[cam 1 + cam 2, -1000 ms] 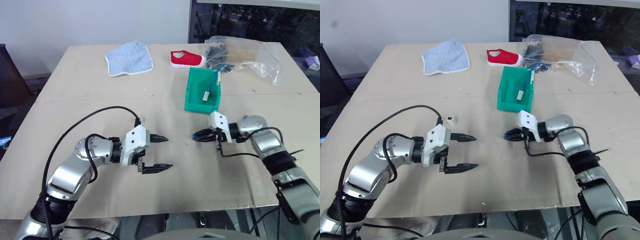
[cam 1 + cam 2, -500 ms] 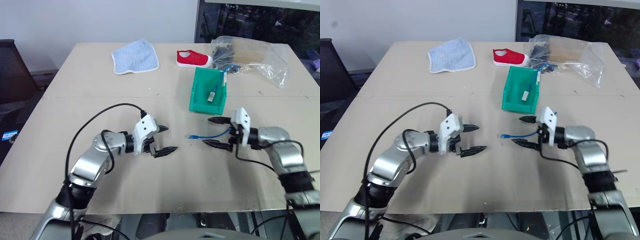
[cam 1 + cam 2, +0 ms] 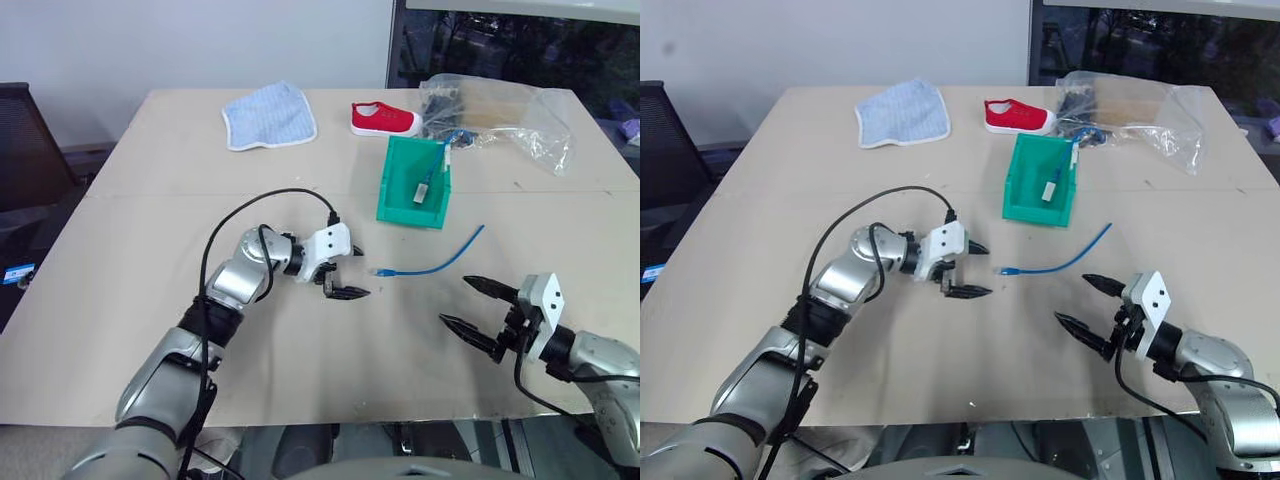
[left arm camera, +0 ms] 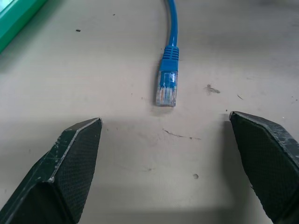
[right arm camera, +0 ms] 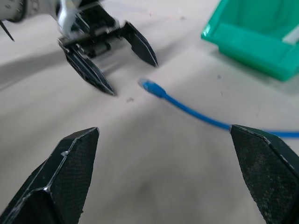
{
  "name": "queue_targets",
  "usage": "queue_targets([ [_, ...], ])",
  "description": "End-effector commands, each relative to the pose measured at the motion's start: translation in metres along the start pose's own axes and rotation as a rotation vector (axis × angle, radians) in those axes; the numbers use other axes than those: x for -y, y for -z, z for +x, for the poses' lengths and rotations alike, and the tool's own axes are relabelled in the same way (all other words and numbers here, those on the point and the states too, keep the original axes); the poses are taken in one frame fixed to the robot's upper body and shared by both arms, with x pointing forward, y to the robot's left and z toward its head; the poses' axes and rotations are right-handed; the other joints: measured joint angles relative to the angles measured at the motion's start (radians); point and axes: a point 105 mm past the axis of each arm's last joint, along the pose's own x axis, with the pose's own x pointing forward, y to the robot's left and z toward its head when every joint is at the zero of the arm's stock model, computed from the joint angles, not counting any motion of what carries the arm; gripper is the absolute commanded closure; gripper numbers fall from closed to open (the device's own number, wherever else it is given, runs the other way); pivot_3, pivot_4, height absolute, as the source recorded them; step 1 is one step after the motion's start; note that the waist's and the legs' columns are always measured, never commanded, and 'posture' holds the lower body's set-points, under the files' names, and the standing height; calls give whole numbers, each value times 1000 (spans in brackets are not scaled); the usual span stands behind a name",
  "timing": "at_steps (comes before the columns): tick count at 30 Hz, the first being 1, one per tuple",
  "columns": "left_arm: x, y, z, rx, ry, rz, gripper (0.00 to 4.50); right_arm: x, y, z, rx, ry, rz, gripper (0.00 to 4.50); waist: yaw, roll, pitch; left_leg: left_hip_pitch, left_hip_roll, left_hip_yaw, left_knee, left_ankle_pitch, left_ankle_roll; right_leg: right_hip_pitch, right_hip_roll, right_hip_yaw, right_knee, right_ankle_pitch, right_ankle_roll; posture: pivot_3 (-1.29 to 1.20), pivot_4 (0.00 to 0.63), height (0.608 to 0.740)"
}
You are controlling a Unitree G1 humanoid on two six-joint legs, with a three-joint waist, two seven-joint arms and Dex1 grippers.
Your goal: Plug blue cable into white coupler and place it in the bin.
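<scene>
One blue cable (image 3: 432, 262) lies loose on the tan counter (image 3: 130, 250), gently curved, one clear plug (image 4: 167, 88) at its near end pointing toward the left pincer (image 3: 352, 271), the other end running up toward the right side of the counter, stopping short of the green bin (image 3: 399, 185). Nothing holds it. Left pincer hangs just beside that plug, fingers spread wide apart, plug lined up with the gap between them in the left wrist view but not touching either finger (image 4: 70, 163). Right pincer (image 3: 478, 305) sits nearer the front edge, well apart from the cable, fingers also spread wide, empty. One bin, standing behind the cable on the counter's far half; inside it leans a second blue cable ending in a pale rectangular block (image 3: 424, 189). The white coupler as a separate piece: cannot tell where it is. Other stuff on the far side, one each: a light blue cloth (image 3: 268, 114), a red shoe (image 3: 382, 119), and a clear crinkled plastic bag (image 3: 510, 118) with dark items inside, partly behind the bin. Two pincers total, two blue cables total, one bin. A black wire (image 3: 255, 208) loops over the left arm.
</scene>
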Motion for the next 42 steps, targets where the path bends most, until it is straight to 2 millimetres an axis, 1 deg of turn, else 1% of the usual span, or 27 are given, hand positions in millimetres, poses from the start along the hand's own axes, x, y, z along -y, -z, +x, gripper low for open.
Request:
queue_targets([
  [1, 3, -2, 9, 4, 43, 21, 769, -4, -12, 0, 50, 9, -41, 0, 2, 0, 0, 0, 0, 0, 1, 0, 0, 0, 0, 0, 0, 0, 0, 0, 150, 740],
  [2, 3, -3, 10, 13, 47, 23, 1225, -4, -11, 0, 51, 16, -39, 0, 2, 0, 0, -1, 0, 0, 1, 0, 0, 0, 0, 0, 0, 0, 0, 0, 150, 740],
  [3, 3, -4, 12, 20, 53, 24, 1539, -4, -10, 0, 53, 23, -38, 0, 1, 0, 0, -1, 0, 0, 1, 0, 0, 0, 0, 0, 0, 0, 0, 0, 150, 740],
  [4, 3, -6, 13, 26, 59, 27, 2048, -4, -10, 0, 54, 29, -37, 0, 1, 0, 0, -1, 0, 0, 1, 0, 0, 0, 0, 0, -1, 0, 0, 0, 150, 740],
  [5, 3, -7, 14, 29, 65, 32, 2333, -4, -9, -1, 55, 34, -36, 0, 0, 0, 0, -1, 0, 0, 1, 0, 0, 0, 0, 0, -1, 0, 0, 0, 150, 740],
  [6, 4, -7, 15, 31, 73, 38, 2800, -4, -9, -1, 57, 39, -34, 0, -1, 0, 0, -1, 0, 0, 1, 0, 0, 0, 0, 0, -1, 0, 0, 0, 150, 740],
  [7, 4, -8, 16, 33, 80, 43, 3358, -4, -9, -1, 59, 44, -32, 0, -2, 0, 0, -1, 0, 0, 1, 0, 0, 0, 0, 0, -1, 0, 0, 0, 150, 740],
  [8, 5, -9, 17, 36, 88, 46, 3712, -4, -8, -1, 59, 47, -31, 0, -2, 0, 0, -1, 0, 0, 0, 0, 0, 0, 1, 0, -1, 0, 0, 0, 150, 740],
  [9, 6, -10, 18, 39, 95, 49, 4216, -5, -8, -1, 60, 49, -30, 0, -2, 0, 0, -1, 0, 0, 0, 0, 0, 0, 1, -1, -1, 0, 0, 0, 150, 740],
  [10, 7, -10, 18, 43, 105, 54, 4481, -5, -7, -1, 60, 53, -29, 0, -2, 0, 0, -1, 1, -1, -1, 0, 0, 0, 1, -1, -1, 0, 0, 0, 150, 740],
  [14, 11, -11, 18, 44, 130, 62, 4481, -5, -6, -3, 56, 69, -26, 0, -2, 0, 0, -1, 1, -1, -1, 0, 0, 0, 1, -2, -1, 0, 0, 0, 150, 740],
  [19, 8, -8, 16, 41, 115, 73, 4481, -5, -6, -3, 54, 72, -30, 0, -3, 0, 0, -1, 1, -1, -1, 0, 0, 0, 1, -1, 0, 0, 0, 0, 150, 740],
  [21, 6, -17, 15, 89, 106, 46, 4481, -8, -8, -1, 69, 60, -3, 0, -3, 0, 0, -1, 1, -1, -1, 0, 0, 0, 1, -1, 0, 0, 0, 0, 150, 740],
  [22, 4, -25, 14, 129, 102, 14, 4481, -10, -9, 1, 85, 52, 38, 0, -3, 0, 0, -1, 1, -1, -1, 0, 0, 0, 1, -1, 0, 0, 0, 0, 150, 740],
  [24, 4, -43, 11, 231, 121, -89, 4481, -18, -12, 6, 122, 32, 175, 0, -3, 0, 0, -1, 1, -1, -1, 0, 0, -1, 1, -1, 0, 0, 0, 0, 150, 740],
  [27, 9, -75, 2, 403, 218, -277, 4481, -31, -22, 16, 217, -15, 403, 0, -5, 0, 0, -2, 3, -3, -1, 0, 0, -1, 1, -3, 0, 0, 0, 0, 150, 740],
  [29, 14, -86, -5, 457, 274, -365, 4481, -33, -29, 21, 263, -38, 483, 0, -8, 0, 0, -2, 4, -3, -1, 0, 0, -1, 1, -3, 0, 0, 0, 0, 150, 740],
  [32, 20, -94, -13, 488, 338, -458, 4481, -37, -45, 27, 330, -100, 560, 0, -17, 0, 0, -1, 4, -3, -1, 0, 0, -1, 1, -2, 1, 0, 0, 0, 150, 740],
  [36, 25, -98, -18, 496, 376, -504, 4481, -37, -63, 35, 402, -161, 603, 0, -27, 0, 0, -1, 4, -4, -1, 0, 0, -1, 1, -3, 1, 0, 0, 0, 150, 740],
  [37, 25, -98, -18, 493, 379, -507, 4481, -37, -65, 38, 405, -174, 606, 0, -28, 0, 0, -1, 3, -4, -1, 0, 0, -1, 1, -3, 1, 0, 0, 0, 150, 740],
  [40, 25, -99, -17, 492, 378, -513, 4481, -35, -64, 44, 382, -188, 585, 0, -27, 0, 0, -1, 3, -4, -1, 0, 0, -1, 1, -3, 1, 0, 0, 0, 150, 740],
  [42, 26, -99, -17, 490, 378, -515, 4500, -32, -66, 48, 399, -184, 589, 524, -27, 0, 0, -1, 3, -4, -1, 0, 0, -1, 1, -3, 1, 0, 0, 0, 150, 740],
])
